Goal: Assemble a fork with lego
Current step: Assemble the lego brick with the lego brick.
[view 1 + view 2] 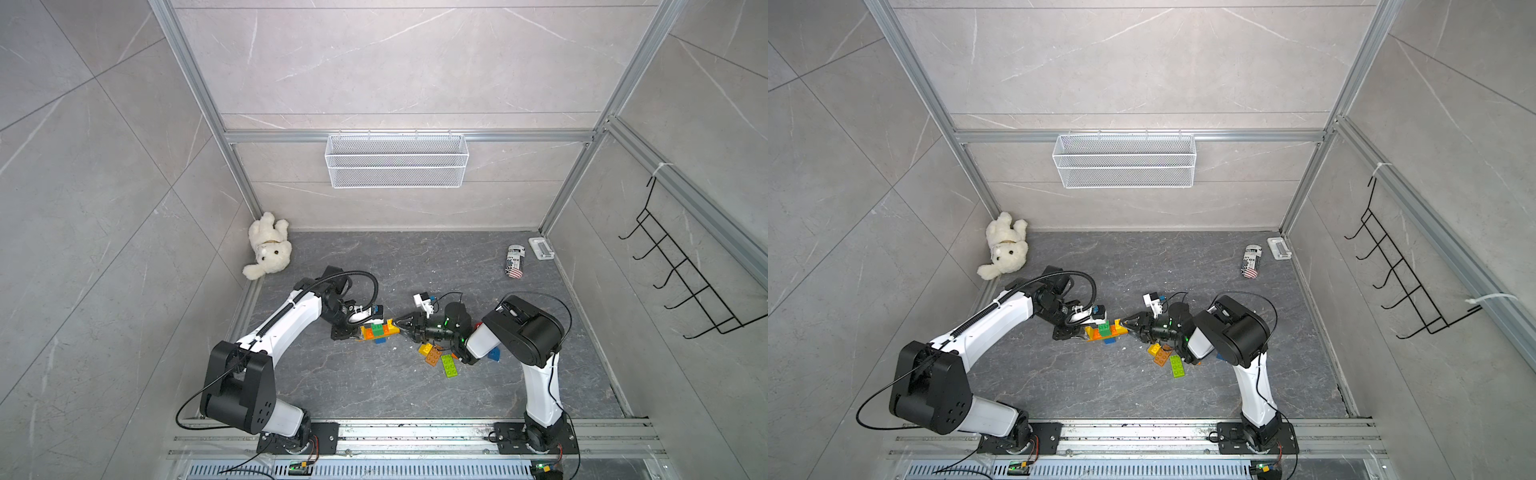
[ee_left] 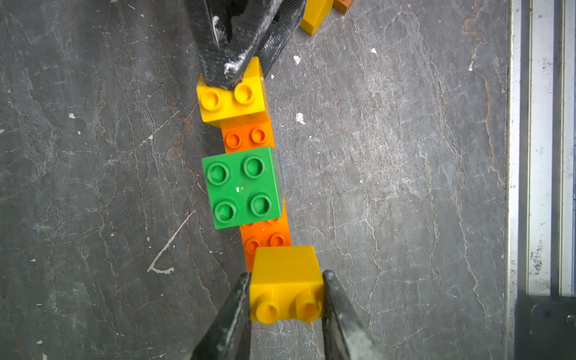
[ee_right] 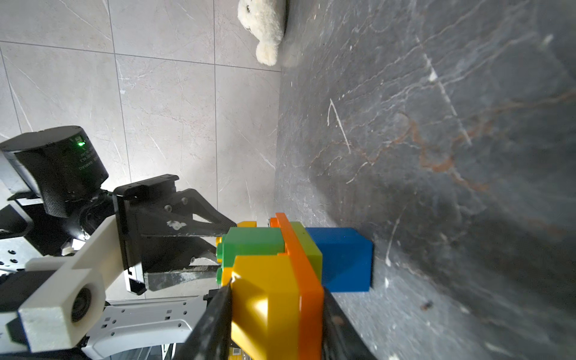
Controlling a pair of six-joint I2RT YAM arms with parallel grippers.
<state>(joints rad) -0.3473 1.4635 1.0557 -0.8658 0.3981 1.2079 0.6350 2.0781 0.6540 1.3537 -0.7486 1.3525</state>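
Note:
A lego assembly is between my two grippers over the middle of the dark floor. It is a long orange brick with a green square brick on top and a yellow brick at one end. A lime brick and a blue brick sit under it. My left gripper is shut on a loose sloped yellow brick. My right gripper is part open around the other yellow brick and the orange brick.
Loose lego lies under the right arm: yellow, brown-orange, lime, blue. A teddy bear lies in the back left corner. A can lies at the back right. A mesh basket hangs on the back wall.

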